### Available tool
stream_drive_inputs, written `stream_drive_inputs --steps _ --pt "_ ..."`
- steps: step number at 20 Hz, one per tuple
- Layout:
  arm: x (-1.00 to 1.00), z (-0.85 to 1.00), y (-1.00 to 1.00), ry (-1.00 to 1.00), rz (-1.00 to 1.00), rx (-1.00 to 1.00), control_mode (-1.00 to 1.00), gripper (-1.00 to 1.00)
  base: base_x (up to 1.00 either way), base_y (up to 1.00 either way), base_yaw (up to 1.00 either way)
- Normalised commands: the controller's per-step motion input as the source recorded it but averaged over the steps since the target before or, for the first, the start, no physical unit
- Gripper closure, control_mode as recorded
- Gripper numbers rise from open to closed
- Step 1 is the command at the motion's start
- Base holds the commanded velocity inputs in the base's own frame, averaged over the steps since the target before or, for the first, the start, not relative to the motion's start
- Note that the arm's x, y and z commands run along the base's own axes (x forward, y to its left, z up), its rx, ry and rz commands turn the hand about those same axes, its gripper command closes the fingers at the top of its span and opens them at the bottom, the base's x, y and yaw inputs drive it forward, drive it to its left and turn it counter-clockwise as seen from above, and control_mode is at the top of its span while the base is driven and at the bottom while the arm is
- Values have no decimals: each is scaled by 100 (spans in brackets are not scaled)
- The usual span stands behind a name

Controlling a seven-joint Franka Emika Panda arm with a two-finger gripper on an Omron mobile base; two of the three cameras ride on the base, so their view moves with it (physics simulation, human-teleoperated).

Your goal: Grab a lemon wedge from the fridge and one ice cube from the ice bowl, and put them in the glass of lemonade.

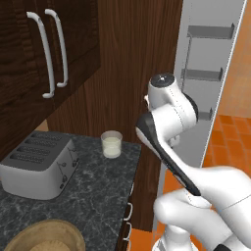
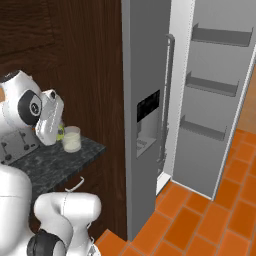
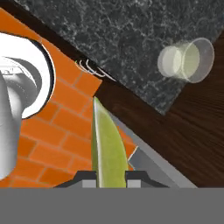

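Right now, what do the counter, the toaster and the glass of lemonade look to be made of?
The counter looks like polished dark stone, black with pale veining. The toaster looks like brushed grey metal, with a dull sheen and dark slots. The glass of lemonade looks like clear glass or plastic, with see-through walls around pale liquid; which one the rendering leaves open.

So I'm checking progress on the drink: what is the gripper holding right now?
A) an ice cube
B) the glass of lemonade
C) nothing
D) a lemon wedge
D: in the hand view the gripper is shut on a yellow-green lemon wedge, while the glass of lemonade stands apart on the dark counter.
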Motion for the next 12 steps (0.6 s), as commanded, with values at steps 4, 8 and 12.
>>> stream_drive_inputs --steps 4,8,12 --pt "-6 -27 0 0 73 -37 -100 100 0 0 0" --pt "15 -22 1 -4 61 -38 -100 100 0 0 0" --pt "47 -38 27 -2 46 -37 -100 100 0 0 0"
